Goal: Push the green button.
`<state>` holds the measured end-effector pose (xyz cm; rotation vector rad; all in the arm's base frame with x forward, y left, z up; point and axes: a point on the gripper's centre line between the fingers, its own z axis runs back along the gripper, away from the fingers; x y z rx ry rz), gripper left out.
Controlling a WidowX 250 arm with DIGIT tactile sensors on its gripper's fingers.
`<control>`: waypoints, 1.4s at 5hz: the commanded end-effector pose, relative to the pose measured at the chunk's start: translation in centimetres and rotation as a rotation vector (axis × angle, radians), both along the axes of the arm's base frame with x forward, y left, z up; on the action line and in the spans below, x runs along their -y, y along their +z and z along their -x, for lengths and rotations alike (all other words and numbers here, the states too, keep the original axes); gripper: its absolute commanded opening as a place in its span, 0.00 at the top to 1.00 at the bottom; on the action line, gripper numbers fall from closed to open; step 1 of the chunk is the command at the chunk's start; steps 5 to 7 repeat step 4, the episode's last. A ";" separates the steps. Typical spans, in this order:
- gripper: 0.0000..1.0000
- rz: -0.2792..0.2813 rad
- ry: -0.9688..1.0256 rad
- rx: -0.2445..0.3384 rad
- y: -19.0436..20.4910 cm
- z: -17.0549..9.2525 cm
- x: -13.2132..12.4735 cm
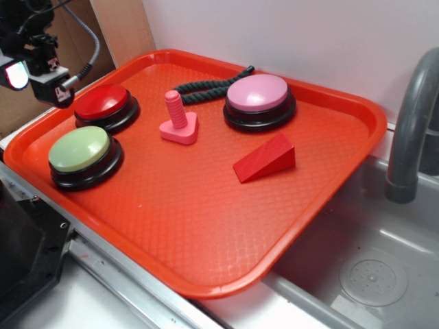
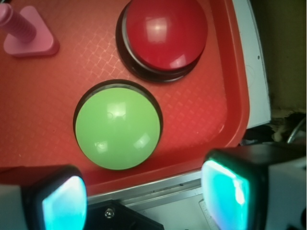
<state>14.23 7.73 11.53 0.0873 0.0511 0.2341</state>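
A plain white wall (image 1: 288,34) runs behind the scene, with a brown wooden panel (image 1: 123,27) standing against it at the left. To the right lies a grey sink (image 1: 370,267) with a round drain (image 1: 374,277) and a curved grey faucet (image 1: 411,116). A metal-edged table (image 1: 130,288) fronts it, under soft, even light.

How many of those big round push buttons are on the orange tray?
3: the green button at the near-left corner, the red button just behind it, the pink button near the back.
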 end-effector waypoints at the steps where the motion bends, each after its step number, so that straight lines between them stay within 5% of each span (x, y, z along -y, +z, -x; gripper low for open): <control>1: 0.00 -0.024 -0.022 0.049 2.3 -0.7 0.1; 7: 0.00 -0.019 0.015 0.060 3.9 0.5 -0.3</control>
